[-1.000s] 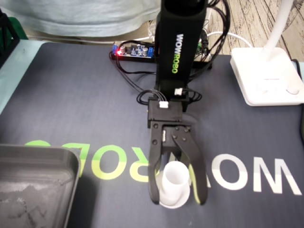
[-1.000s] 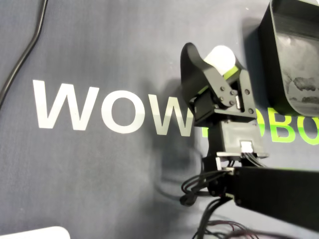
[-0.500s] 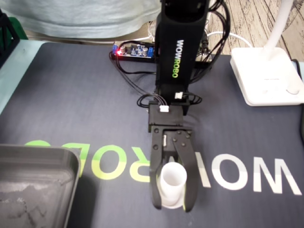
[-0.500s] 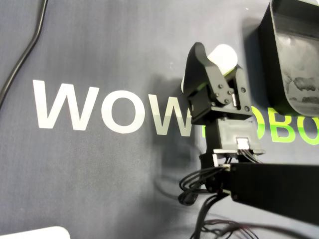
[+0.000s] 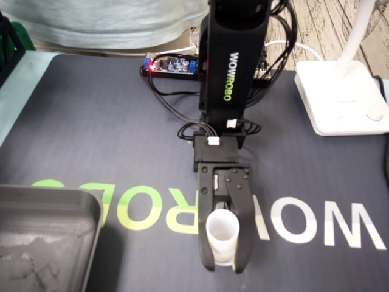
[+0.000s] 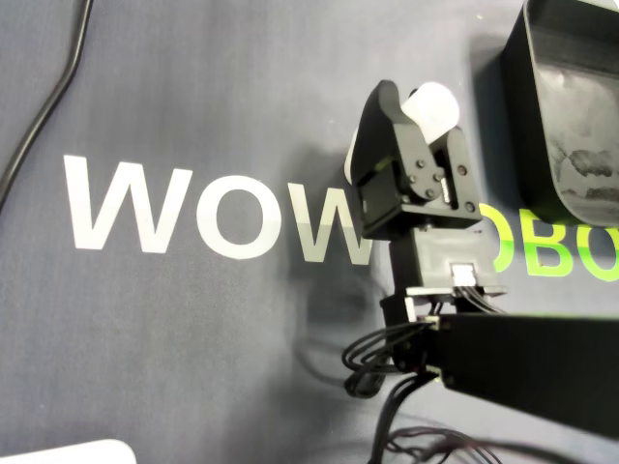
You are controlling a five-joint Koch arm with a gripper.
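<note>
Looked small, white and matte: a round cup, mouth upward, tapering downward, low centre in the fixed view and top centre-right in the overhead view. Was clamped between black, hard-plastic jaws, closed narrow against both its sides. Stood over a dark, smooth mat with printed lettering, well apart from a dull grey, round-rimmed tray at lower left. Compared with a second before: jaws drawn in from wide to gripping, flared foot still partly seen.
</note>
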